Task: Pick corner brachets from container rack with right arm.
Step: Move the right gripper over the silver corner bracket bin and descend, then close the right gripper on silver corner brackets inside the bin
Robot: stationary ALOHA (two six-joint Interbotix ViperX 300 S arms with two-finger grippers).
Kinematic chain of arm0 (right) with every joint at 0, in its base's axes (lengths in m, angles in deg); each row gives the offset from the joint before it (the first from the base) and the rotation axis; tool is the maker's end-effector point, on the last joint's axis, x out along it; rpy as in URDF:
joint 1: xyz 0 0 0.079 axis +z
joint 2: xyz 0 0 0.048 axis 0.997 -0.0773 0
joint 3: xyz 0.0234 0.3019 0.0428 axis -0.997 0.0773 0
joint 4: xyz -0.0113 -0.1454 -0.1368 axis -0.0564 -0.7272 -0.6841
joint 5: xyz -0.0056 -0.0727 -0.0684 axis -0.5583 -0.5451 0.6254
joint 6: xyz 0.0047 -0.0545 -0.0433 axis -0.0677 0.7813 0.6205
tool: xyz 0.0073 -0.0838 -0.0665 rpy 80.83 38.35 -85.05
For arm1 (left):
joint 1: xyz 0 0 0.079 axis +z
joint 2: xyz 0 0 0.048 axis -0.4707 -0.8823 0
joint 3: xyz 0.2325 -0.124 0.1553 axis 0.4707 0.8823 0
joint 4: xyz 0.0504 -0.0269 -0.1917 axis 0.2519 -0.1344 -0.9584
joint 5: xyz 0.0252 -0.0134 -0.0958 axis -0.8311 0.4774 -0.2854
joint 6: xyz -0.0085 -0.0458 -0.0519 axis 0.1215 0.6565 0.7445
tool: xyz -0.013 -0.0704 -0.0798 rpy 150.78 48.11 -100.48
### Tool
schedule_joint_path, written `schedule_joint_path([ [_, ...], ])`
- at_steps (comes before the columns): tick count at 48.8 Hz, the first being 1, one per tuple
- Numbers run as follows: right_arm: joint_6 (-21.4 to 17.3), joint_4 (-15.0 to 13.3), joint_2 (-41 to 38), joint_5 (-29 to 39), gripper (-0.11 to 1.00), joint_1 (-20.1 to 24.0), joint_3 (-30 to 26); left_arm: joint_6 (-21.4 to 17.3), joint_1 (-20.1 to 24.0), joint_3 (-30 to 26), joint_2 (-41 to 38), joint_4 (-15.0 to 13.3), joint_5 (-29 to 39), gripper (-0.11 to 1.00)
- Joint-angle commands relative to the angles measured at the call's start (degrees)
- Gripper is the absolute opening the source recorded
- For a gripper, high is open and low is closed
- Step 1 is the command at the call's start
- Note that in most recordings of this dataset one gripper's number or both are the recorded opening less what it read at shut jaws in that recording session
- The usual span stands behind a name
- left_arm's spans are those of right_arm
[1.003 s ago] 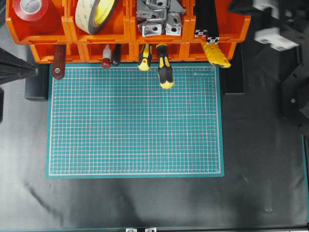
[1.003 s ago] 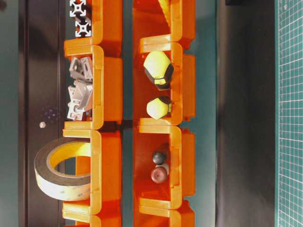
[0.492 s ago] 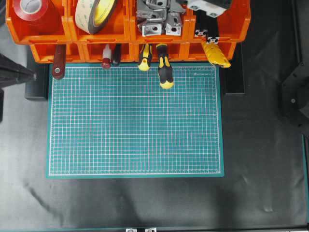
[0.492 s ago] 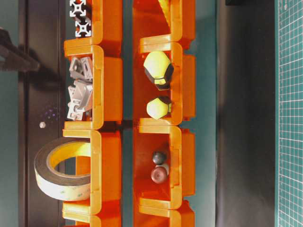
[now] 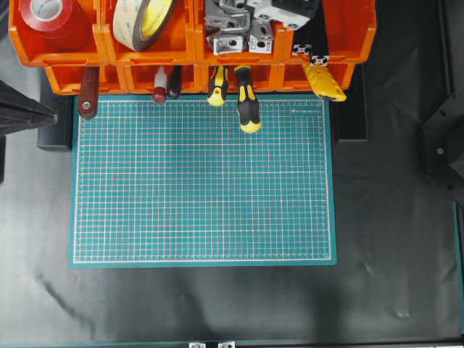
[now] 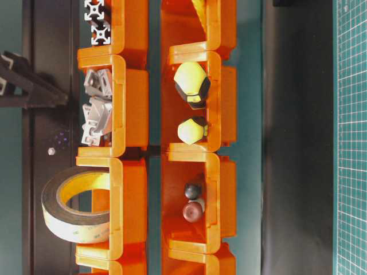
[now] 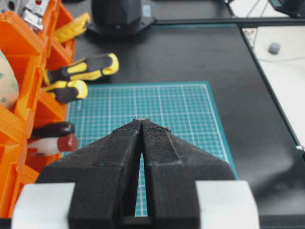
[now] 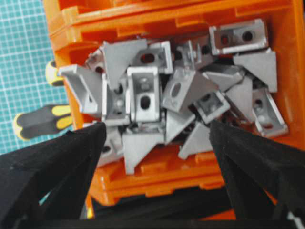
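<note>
The corner brachets (image 8: 176, 95) lie heaped in one upper bin of the orange container rack (image 8: 190, 167), seen again from overhead as brachets (image 5: 233, 35) in the rack (image 5: 174, 47). My right gripper (image 8: 157, 126) hangs open just above the pile's near edge, one finger on each side, holding nothing. The right arm (image 5: 286, 9) reaches over that bin. From table level its black fingers (image 6: 34, 89) stand a short way off the brachets (image 6: 96, 109). My left gripper (image 7: 142, 120) is shut and empty beside the green mat (image 7: 157, 105).
Neighbouring bins hold a red tape roll (image 5: 51, 18), a yellowish tape roll (image 5: 145, 18) and black extrusion bars (image 5: 308, 47). Screwdriver handles (image 5: 246, 109) and a yellow knife (image 5: 324, 83) stick out of the lower bins over the cutting mat (image 5: 203, 181).
The right arm has swung left from beyond the rack's right end to above the bracket bin. Its fingers have come into the table-level view. The left arm has stayed put.
</note>
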Motion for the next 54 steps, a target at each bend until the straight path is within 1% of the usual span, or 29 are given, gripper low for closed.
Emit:
schedule_joint_path([
  [1, 0.00, 0.09, -0.26, -0.35, 0.85, -0.09, -2.20, 0.18, -0.18, -1.41, -0.26, 0.18, 0.09, 0.00],
  [10, 0.00, 0.44, -1.32, -0.35, 0.85, 0.00, -2.81, 0.00, -0.18, -1.41, 0.00, 0.18, 0.35, 0.00],
  [32, -0.09, 0.44, -3.87, -0.70, 0.85, -0.70, -0.44, -0.09, -0.18, -1.32, 0.09, 0.26, 0.53, 0.00],
  [44, -0.18, 0.44, -4.31, -3.60, 0.85, -1.23, 2.55, 0.00, -0.18, -1.32, 0.26, 0.18, 0.53, 0.00],
  [54, -0.26, 0.26, -4.22, -7.65, 0.85, -1.23, 4.22, -0.09, -0.18, -1.32, 0.26, 0.18, 0.53, 0.00],
])
